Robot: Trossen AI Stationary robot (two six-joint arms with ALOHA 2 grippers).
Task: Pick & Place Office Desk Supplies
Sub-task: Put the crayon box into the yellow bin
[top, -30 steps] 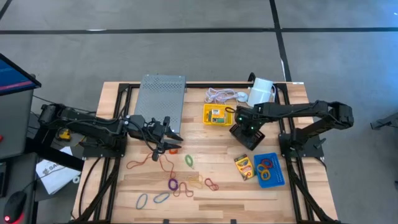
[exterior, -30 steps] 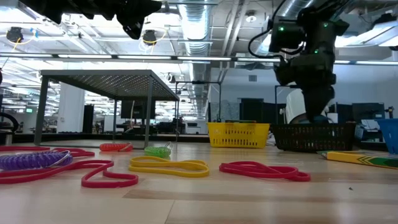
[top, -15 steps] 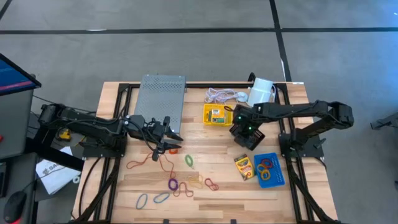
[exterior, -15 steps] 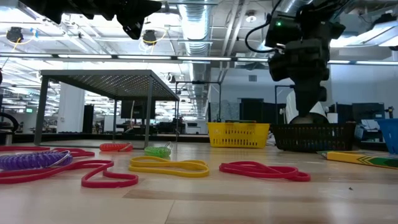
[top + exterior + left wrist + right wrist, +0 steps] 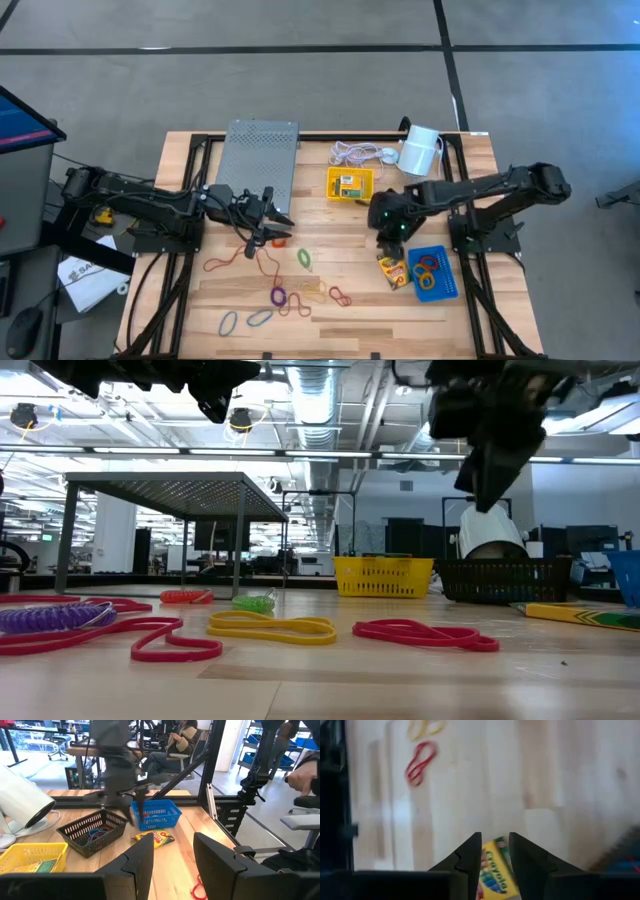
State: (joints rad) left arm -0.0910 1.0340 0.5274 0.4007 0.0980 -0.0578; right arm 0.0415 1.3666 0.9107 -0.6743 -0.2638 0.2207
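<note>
Nearest the front edge of the wooden table (image 5: 330, 315), thin rubber-band loops (image 5: 279, 296) in purple, blue, red and yellow are scattered flat on the pale planks; in the low view a yellow loop (image 5: 271, 627) and a red loop (image 5: 425, 633) are seen lying side by side. Toward the right edge, a blue tray (image 5: 436, 273) of slotted plastic is seen with coloured loops inside, and a flat yellow-green crayon box (image 5: 393, 270) is lying just beside it. The right gripper (image 5: 385, 238) is held above this crayon box, its fingers (image 5: 470, 854) set narrowly apart with nothing between them. At mid-depth on the left, the left gripper (image 5: 281, 226) is poised above an orange loop (image 5: 279, 240), its dark fingers (image 5: 142, 862) parted and empty. Partly hidden under the right arm, a black mesh tray (image 5: 92, 831) with loops in it is seen. Farther back, a yellow tray (image 5: 349, 184) holding a crayon box is placed mid-table. Along the far edge, a perforated grey metal shelf (image 5: 257, 160), a coiled white cord (image 5: 354, 153) and a white cylinder (image 5: 420, 148) are ranged.
</note>
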